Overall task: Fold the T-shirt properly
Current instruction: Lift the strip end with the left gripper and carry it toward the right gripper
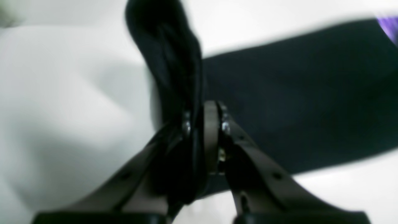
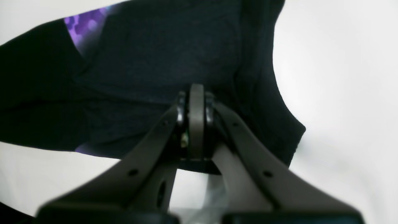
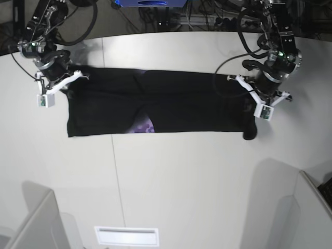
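The black T-shirt (image 3: 181, 104) lies on the white table as a long, flat horizontal band, with a patch of purple print (image 3: 141, 126) showing at its near edge. My left gripper (image 3: 250, 106) is at the band's right end, and in the left wrist view it (image 1: 203, 109) is shut on a bunched-up fold of the black cloth (image 1: 168, 62). My right gripper (image 3: 67, 89) is at the band's left end, and in the right wrist view it (image 2: 196, 93) is shut on the shirt's edge (image 2: 149, 62). Purple print (image 2: 84, 28) shows there too.
The white table (image 3: 181, 181) stretches in front of the shirt. Grey divider panels stand at the near left (image 3: 36, 223) and near right (image 3: 290, 207) corners. A white slotted plate (image 3: 126, 236) lies at the near edge. Cables and equipment (image 3: 155, 10) lie behind the table.
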